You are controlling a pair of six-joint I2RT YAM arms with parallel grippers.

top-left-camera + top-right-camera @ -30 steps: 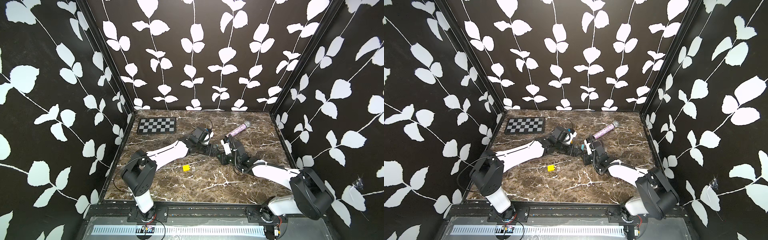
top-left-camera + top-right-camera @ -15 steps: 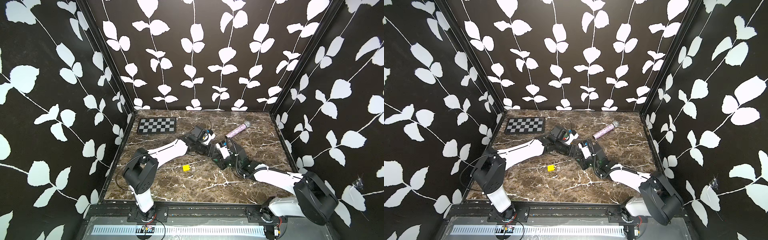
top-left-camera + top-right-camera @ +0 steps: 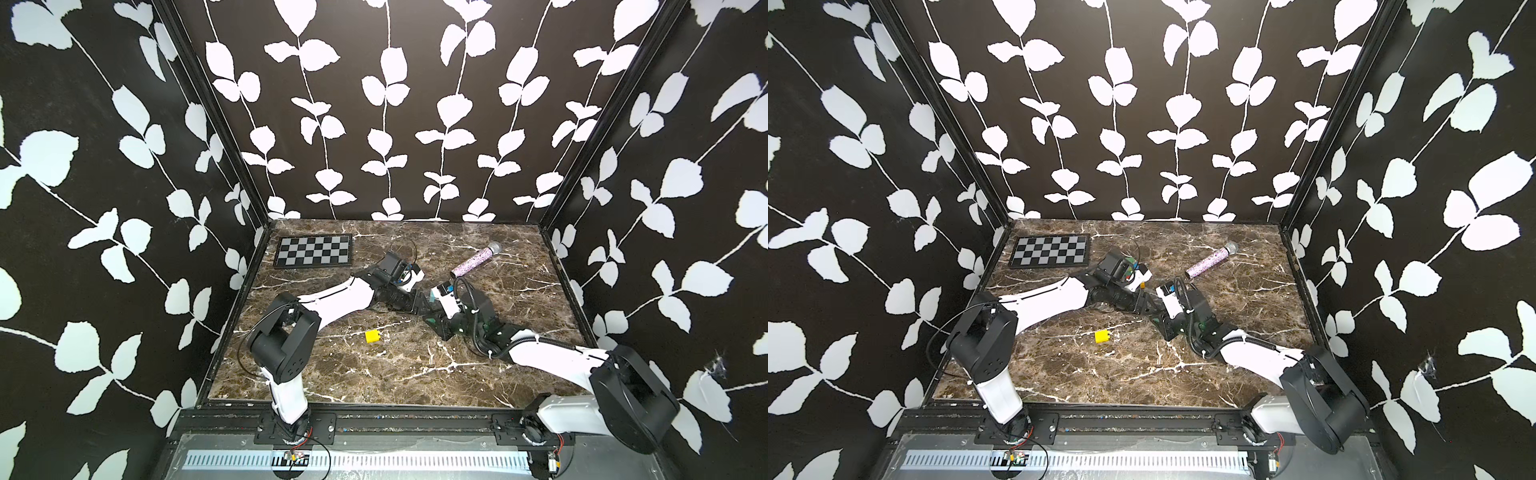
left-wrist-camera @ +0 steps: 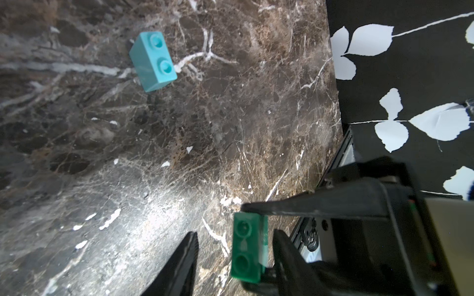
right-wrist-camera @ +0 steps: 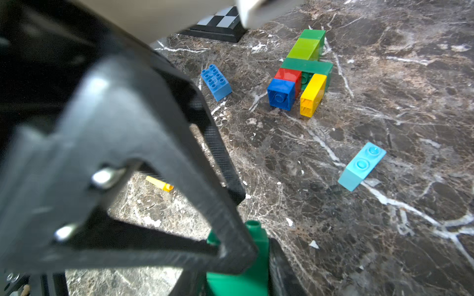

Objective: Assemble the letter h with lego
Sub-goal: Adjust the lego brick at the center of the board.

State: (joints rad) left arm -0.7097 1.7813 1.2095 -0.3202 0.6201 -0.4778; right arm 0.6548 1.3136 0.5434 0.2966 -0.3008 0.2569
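My right gripper [image 3: 430, 321] is clamped on the dark green brick [image 4: 247, 247]; in the left wrist view one of its fingers runs across a short end of the brick. My left gripper [image 4: 232, 237] meets it head-on and straddles the same brick across its long sides with the jaws partly open. One finger [image 4: 284, 253] sits close against the brick, while the other stands clear with bare tabletop [image 4: 230, 115] showing in the gap. Just past both grippers a light blue brick [image 4: 152, 61] lies alone. Farther out from the right gripper sits the joined cluster of bricks [image 5: 302, 74] in lime, green, red, blue and yellow, with a loose blue brick [image 5: 216, 82] near it. A yellow brick [image 3: 373, 336] lies well apart, back toward the arm bases.
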